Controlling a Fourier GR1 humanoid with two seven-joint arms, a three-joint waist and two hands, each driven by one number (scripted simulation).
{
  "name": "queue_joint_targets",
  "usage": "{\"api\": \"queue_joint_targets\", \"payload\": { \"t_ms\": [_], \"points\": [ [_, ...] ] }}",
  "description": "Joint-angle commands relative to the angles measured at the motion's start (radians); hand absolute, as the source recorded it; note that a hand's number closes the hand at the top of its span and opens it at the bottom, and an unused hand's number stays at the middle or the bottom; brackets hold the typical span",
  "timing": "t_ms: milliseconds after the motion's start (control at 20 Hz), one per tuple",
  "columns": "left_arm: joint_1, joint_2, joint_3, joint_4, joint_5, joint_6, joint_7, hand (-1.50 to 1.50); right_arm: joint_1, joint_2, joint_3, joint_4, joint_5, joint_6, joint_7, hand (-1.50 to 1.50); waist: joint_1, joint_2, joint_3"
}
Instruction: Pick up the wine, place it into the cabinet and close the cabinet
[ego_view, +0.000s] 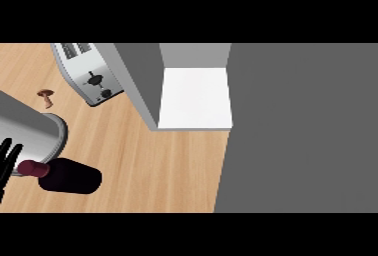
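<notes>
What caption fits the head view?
Wine bottle on wooden counter beside left robot hand, open cabinet ahead.

At the left edge of the frame a grey canister (29, 132) shows as a broad smooth cylinder with a paler, shiny rim at its end. Below it, the hand (7, 155) is black, seen only as a few thin, glossy fingers. No cables, screws or markings can be made out.
</notes>
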Motion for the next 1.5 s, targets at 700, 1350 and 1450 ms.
{"api": "queue_joint_targets", "payload": {
  "t_ms": [700, 1350, 1450],
  "points": [
    [-0.042, 0.039, 0.054, 0.435, -0.131, -0.152, -0.305, -1.50, -0.066, -0.001, 0.013, -0.122, -0.041, -0.053, 0.134, -1.50, 0.001, -0.001, -0.001],
    [-0.172, 0.051, 0.046, 0.899, -0.252, -0.195, -0.599, -1.50, -0.041, -0.011, -0.013, -0.130, -0.105, -0.017, 0.110, -1.50, -0.011, 0.000, -0.001],
    [-0.220, 0.037, 0.043, 0.930, -0.240, -0.170, -0.572, -1.50, -0.084, -0.019, -0.018, -0.078, -0.089, -0.031, 0.124, -1.50, -0.005, 0.001, -0.001]
  ]
}}
